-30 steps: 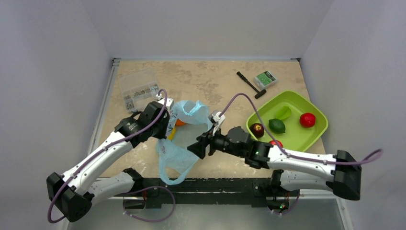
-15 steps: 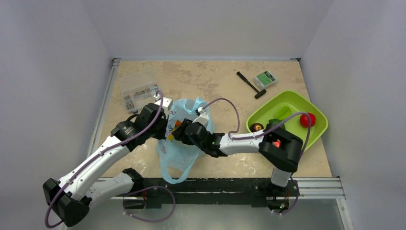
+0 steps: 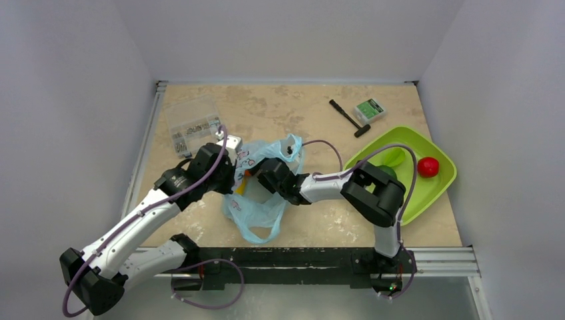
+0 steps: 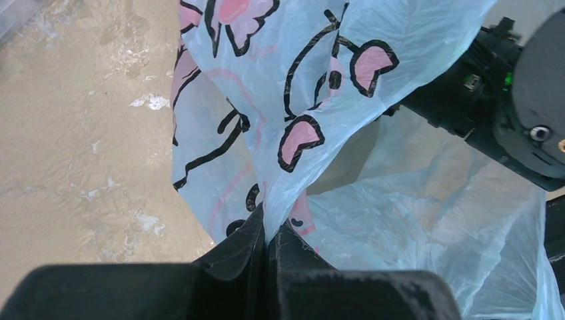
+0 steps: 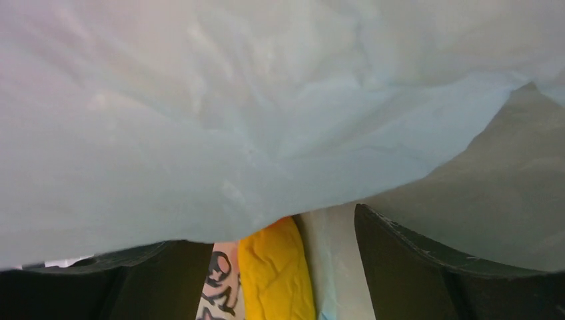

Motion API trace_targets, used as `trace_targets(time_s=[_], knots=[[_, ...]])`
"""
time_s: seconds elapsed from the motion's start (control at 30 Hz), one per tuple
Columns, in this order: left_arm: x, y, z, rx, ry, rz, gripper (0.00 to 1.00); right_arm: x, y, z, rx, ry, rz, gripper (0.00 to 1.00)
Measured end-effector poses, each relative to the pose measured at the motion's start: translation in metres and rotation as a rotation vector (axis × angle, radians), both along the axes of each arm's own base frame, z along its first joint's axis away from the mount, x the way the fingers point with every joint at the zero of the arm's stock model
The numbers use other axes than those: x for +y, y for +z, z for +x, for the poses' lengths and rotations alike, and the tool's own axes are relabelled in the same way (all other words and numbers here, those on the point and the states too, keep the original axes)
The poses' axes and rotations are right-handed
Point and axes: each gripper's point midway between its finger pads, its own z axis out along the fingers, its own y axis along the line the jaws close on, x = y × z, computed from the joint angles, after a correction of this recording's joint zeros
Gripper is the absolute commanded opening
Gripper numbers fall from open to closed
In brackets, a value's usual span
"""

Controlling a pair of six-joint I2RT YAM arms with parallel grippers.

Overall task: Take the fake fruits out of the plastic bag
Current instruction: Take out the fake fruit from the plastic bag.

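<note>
The light-blue plastic bag (image 3: 265, 203) with a pink and black print lies at the table's centre-left. My left gripper (image 3: 228, 171) is shut on its rim (image 4: 268, 223) and holds the mouth up. My right gripper (image 3: 257, 180) is inside the bag's mouth with its jaws open. A yellow oblong fruit (image 5: 276, 273) lies between the jaws, under the bag's film (image 5: 253, 113); I cannot tell whether it touches a finger. A bit of yellow (image 3: 239, 191) and orange (image 3: 247, 175) shows at the mouth. A red fruit (image 3: 428, 167) and a dark green fruit (image 3: 388, 171) lie in the lime-green tray (image 3: 436, 190).
A clear compartment box (image 3: 193, 124) stands at the back left, close behind my left gripper. A black tool (image 3: 350, 119) and a small green-and-white box (image 3: 368, 109) lie at the back right. My right arm's elbow (image 3: 373, 193) covers the tray's left part.
My right gripper has moved down from above the bag into its mouth, and the arm has folded over the tray. The bag has shifted and bunched. My left gripper has kept its hold.
</note>
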Motion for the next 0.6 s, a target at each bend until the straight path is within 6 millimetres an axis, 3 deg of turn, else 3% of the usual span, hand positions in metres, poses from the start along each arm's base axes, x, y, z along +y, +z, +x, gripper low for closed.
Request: trace_targets(time_s=[0.13,0.33,0.5,0.6], knots=[[-0.003,0.000,0.000,0.003,-0.009,-0.010,0.00,0.011,0.000,0.012,-0.007,-0.017,0.018,0.81],[-0.006,-0.001,0.000,0.008,-0.017,-0.017,0.00,0.034,-0.005,0.027,-0.009,-0.027,0.048,0.72],[-0.006,-0.001,0.001,0.009,-0.017,-0.016,0.00,0.048,-0.011,0.039,-0.023,-0.033,0.046,0.46],[-0.005,-0.001,0.001,0.006,-0.012,-0.011,0.00,0.047,-0.010,0.044,-0.039,-0.034,0.038,0.22]])
